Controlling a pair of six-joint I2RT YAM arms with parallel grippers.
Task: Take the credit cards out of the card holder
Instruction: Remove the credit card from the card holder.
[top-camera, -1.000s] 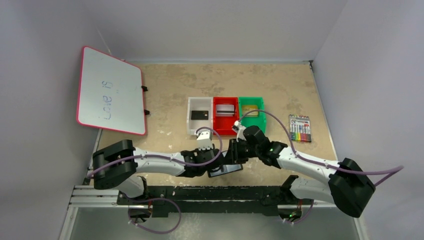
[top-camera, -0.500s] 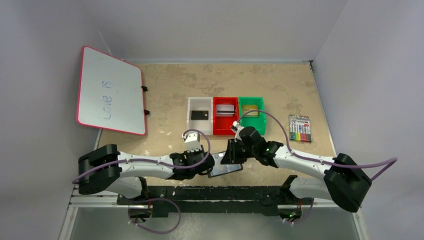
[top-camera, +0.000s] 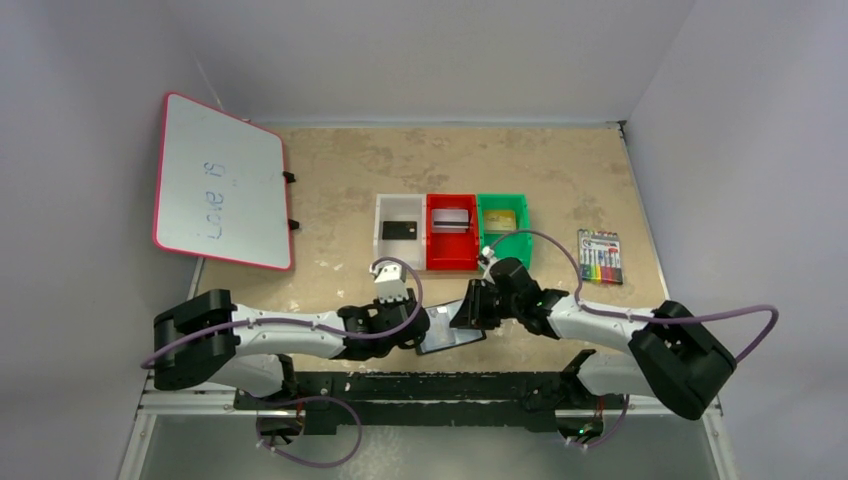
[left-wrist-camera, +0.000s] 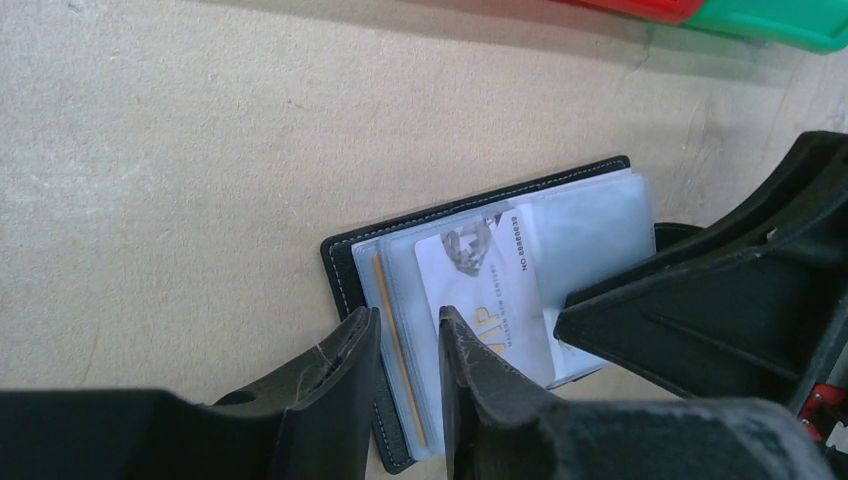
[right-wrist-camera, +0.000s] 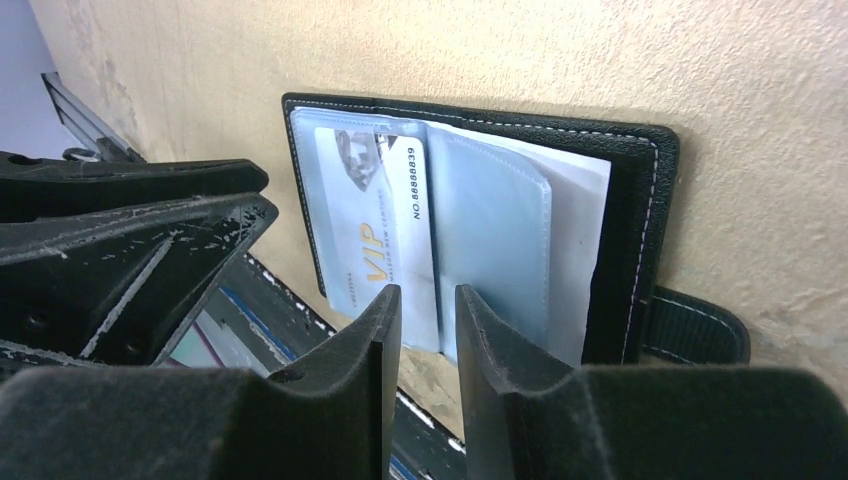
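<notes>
The card holder (top-camera: 452, 338) lies open near the table's front edge, its black cover (right-wrist-camera: 640, 200) framing clear sleeves. A pale card marked VIP (left-wrist-camera: 480, 290) sits in one sleeve (right-wrist-camera: 375, 225). My left gripper (left-wrist-camera: 405, 325) hovers over the holder's left edge, jaws a narrow gap apart with nothing between them. My right gripper (right-wrist-camera: 428, 300) hangs over the sleeves' near edge, also narrowly open and empty. A black card (top-camera: 399, 230) lies in the white bin (top-camera: 384, 245), a silver one (top-camera: 451, 218) in the red bin (top-camera: 450, 258), a gold one (top-camera: 503, 221) in the green bin (top-camera: 514, 245).
The holder's strap tab (right-wrist-camera: 700, 325) sticks out at its right side. A pack of coloured markers (top-camera: 600, 256) lies at the right. A red-framed whiteboard (top-camera: 220, 195) leans at the left wall. The metal rail (top-camera: 400, 390) runs right below the holder.
My left arm has drawn back to the left and its jaws have parted slightly. My right gripper has come down a little. The card holder has stayed in place.
</notes>
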